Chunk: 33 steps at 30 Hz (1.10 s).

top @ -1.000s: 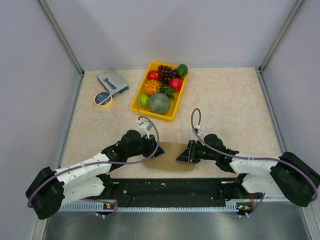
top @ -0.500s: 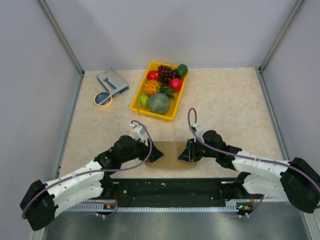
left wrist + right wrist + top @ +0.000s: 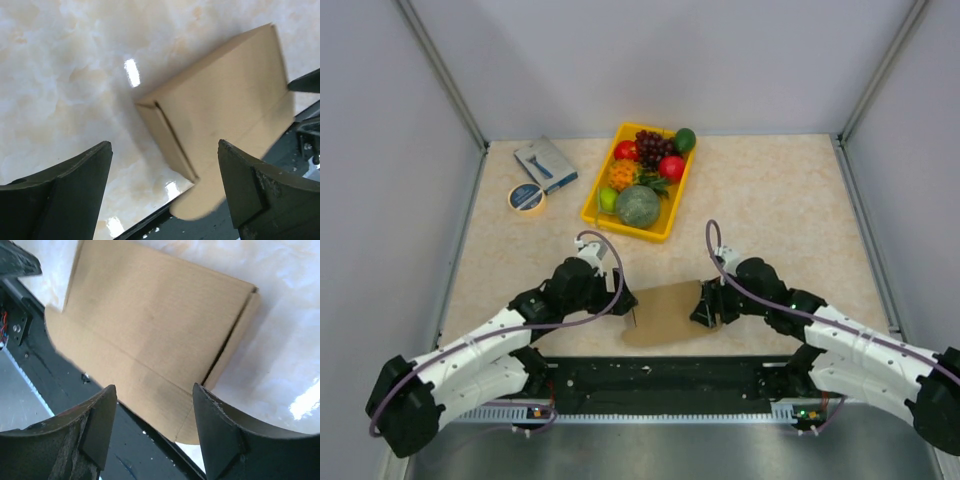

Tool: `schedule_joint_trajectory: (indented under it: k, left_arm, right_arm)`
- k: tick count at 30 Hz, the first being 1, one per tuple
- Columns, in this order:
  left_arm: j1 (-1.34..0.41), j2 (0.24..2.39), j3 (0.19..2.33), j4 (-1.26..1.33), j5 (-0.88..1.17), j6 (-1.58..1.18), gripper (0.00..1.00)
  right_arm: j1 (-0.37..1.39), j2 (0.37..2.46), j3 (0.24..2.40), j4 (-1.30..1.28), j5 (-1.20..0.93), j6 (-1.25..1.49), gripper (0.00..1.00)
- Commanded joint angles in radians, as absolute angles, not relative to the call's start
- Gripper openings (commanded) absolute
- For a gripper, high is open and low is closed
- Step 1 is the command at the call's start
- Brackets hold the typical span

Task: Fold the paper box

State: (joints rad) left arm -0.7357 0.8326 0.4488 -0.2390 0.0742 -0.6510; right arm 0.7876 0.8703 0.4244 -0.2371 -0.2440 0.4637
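Observation:
The paper box (image 3: 663,312) is a plain brown cardboard piece lying folded at the table's near edge, between my two arms. Its rounded front flap hangs over the black base rail. In the left wrist view the box (image 3: 225,100) shows a folded side wall and a crease line. My left gripper (image 3: 626,301) (image 3: 165,145) is open just left of it, touching nothing. My right gripper (image 3: 704,306) (image 3: 155,387) is open at the box's right end, and the box (image 3: 150,325) lies beneath its jaws, apart from them.
A yellow tray (image 3: 620,229) of fruit stands behind the box at the table's middle. A small blue-grey box (image 3: 545,163) and a tape roll (image 3: 526,197) lie at the back left. The black base rail (image 3: 660,385) runs along the near edge.
Both grippers have opened and let go of the box's ends. Both have backed off a little, and the box has settled on the table, now showing larger and slightly turned.

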Motion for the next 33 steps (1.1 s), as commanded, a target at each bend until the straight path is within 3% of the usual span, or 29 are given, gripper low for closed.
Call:
schedule_joint_trajectory:
  k: [1, 6, 10, 17, 19, 23, 26, 29, 33]
  left_arm:
    - [-0.697, 0.916, 0.442, -0.164, 0.135, -0.637, 0.89]
    - [-0.672, 1.005, 0.448, -0.097, 0.221, -0.624, 0.82]
    - [-0.67, 1.028, 0.485, -0.159, 0.261, -0.601, 0.84]
    - [-0.669, 0.843, 0.482, -0.34, 0.114, -0.549, 0.86]
    - [-0.669, 0.783, 0.498, -0.412, 0.089, -0.519, 0.87]
    - [-0.669, 0.675, 0.52, -0.42, 0.123, -0.575, 0.79]
    - [-0.684, 0.686, 0.503, -0.35, 0.308, -0.664, 0.71]
    - [-0.773, 0.684, 0.424, -0.185, 0.446, -0.776, 0.68]
    - [-0.932, 0.724, 0.423, -0.213, 0.356, -0.86, 0.7]
  right_arm:
    - [0.706, 0.877, 0.456, -0.284, -0.21, 0.469, 0.63]
    - [0.643, 0.897, 0.456, -0.268, -0.248, 0.477, 0.62]
    - [0.618, 0.864, 0.466, -0.275, -0.298, 0.471, 0.62]
    - [0.617, 0.888, 0.486, -0.293, -0.317, 0.486, 0.62]
    - [0.617, 0.911, 0.466, -0.22, -0.325, 0.569, 0.56]
    - [0.624, 0.916, 0.416, -0.143, -0.241, 0.678, 0.53]
    - [0.627, 0.911, 0.397, -0.152, -0.18, 0.704, 0.53]
    - [0.627, 0.891, 0.38, -0.158, -0.143, 0.762, 0.53]
    - [0.627, 0.85, 0.371, -0.158, -0.123, 0.785, 0.53]
